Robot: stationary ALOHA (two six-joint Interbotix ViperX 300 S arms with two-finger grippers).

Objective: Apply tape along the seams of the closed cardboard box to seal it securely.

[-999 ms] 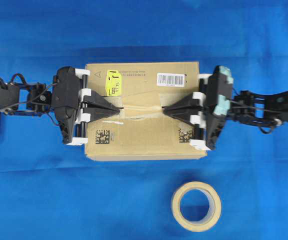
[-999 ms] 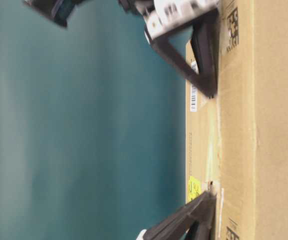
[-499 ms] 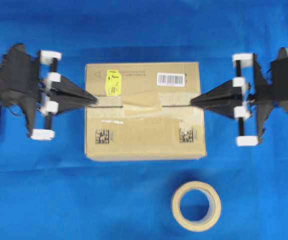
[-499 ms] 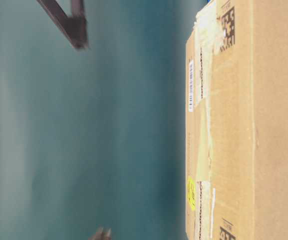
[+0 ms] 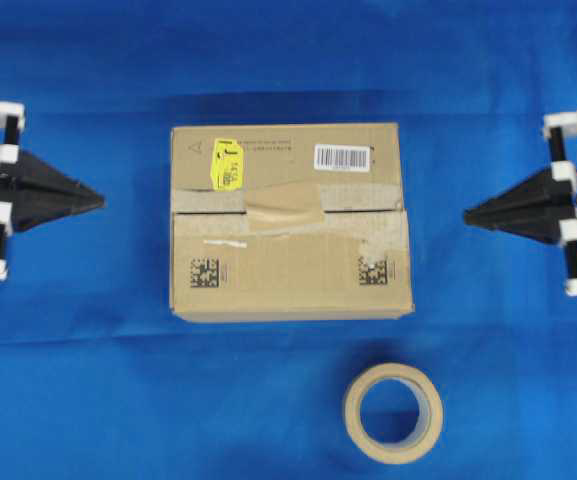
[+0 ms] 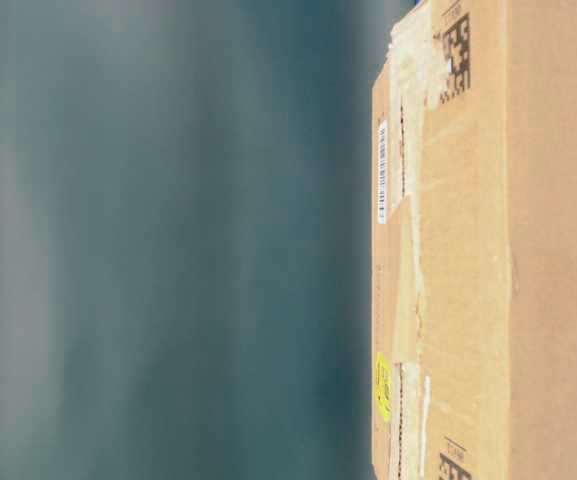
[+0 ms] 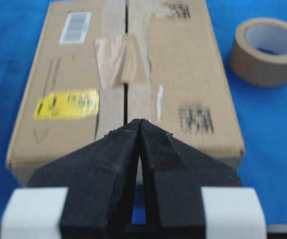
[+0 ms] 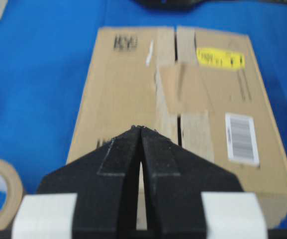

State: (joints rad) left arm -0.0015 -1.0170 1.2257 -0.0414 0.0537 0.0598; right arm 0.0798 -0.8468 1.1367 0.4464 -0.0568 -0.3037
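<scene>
The cardboard box (image 5: 290,220) sits at the middle of the blue cloth (image 5: 118,400), with open cloth on every side. At about five o'clock from it, near its lower edge but not touching, lies the tape roll (image 5: 393,412). Everything in view rests on that blue cloth.

On the box top the seam (image 5: 363,210) runs from nine o'clock to three o'clock between the flaps, bordered by dull old tape strips (image 5: 208,201). The tape (image 5: 281,205), a short tan piece, lies across the seam just left of centre.

The left gripper (image 5: 98,200) is at nine o'clock, well apart from the box, its jaws pressed together and empty. The right gripper (image 5: 468,213) is at three o'clock, likewise well clear, jaws pressed together with nothing between them. Both tips point toward the box.
</scene>
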